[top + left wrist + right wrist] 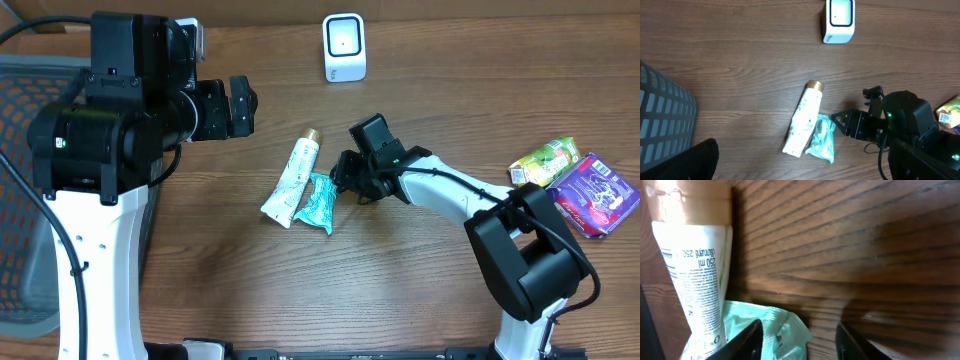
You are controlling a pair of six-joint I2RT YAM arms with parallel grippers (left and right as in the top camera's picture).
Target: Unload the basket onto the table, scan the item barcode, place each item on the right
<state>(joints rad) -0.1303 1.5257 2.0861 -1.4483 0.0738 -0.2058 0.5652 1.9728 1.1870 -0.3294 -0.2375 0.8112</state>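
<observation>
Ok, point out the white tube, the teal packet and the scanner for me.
white tube (293,178), overhead view, middle of its body.
teal packet (318,203), overhead view, centre of the wrapper.
scanner (344,45), overhead view, its front face.

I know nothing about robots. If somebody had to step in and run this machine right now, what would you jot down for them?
Left claw: open, empty, held high over the table's left side, away from the items.
Right claw: low at the teal packet, jaws apart around its corner, not clamped.
Items: the packet lies flat beside the white tube, apparently touching it. The scanner stands at the far edge. Two snack packs lie to the right.
Done: nothing lifted or scanned.
Left: grip the packet, lift it, show its barcode to the scanner.
</observation>
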